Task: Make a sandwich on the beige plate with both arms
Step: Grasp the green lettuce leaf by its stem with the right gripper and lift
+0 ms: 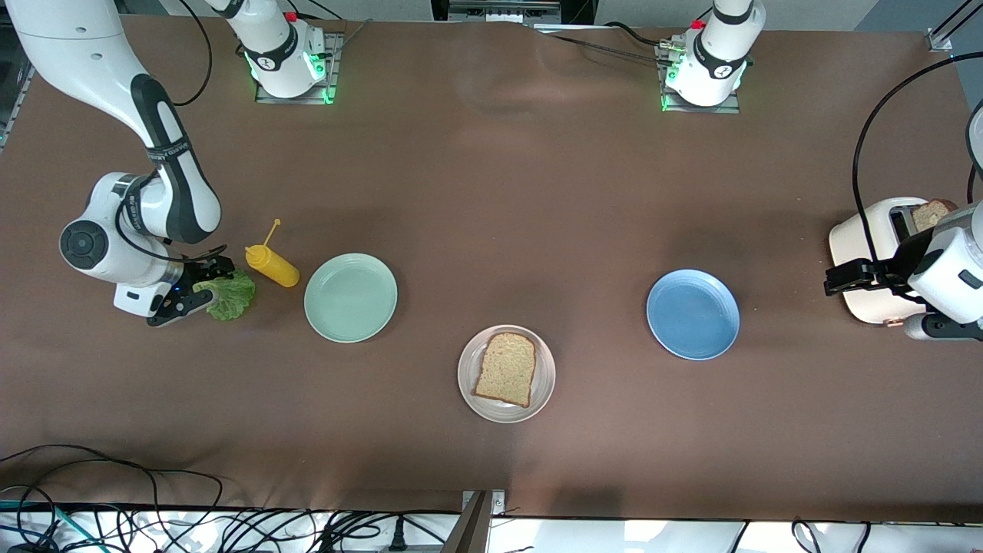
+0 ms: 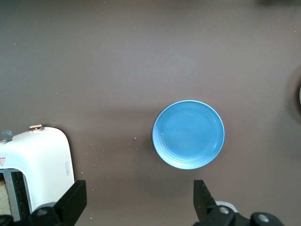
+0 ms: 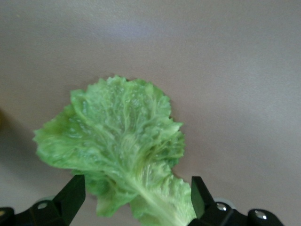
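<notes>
- One bread slice (image 1: 505,369) is lying on the beige plate (image 1: 469,384); lettuce (image 1: 230,296) is resting at the mint plate's (image 1: 350,296) nine o'clock, under the right end effector (image 1: 187,296).
- Left wrist view: left end effector (image 2: 138,202) is gaping wide, empty, hovering beside the toaster (image 2: 40,165).
- Right wrist view: fingers (image 3: 70,195) are straddling the limp, tearable leaf, unclosed; its firmer stem looks best for pinching.

The table (image 1: 491,192) wears a matt brown cloth-like cover, faintly creased. The beige plate (image 1: 470,388), mint plate (image 1: 351,297) and blue plate (image 1: 693,314) look smooth and glossy, the bread (image 1: 507,368) porous and rough, and the lettuce (image 3: 120,141) crinkled and veined. The toaster (image 2: 40,162) and mustard bottle (image 1: 273,266) look like smooth plastic.
</notes>
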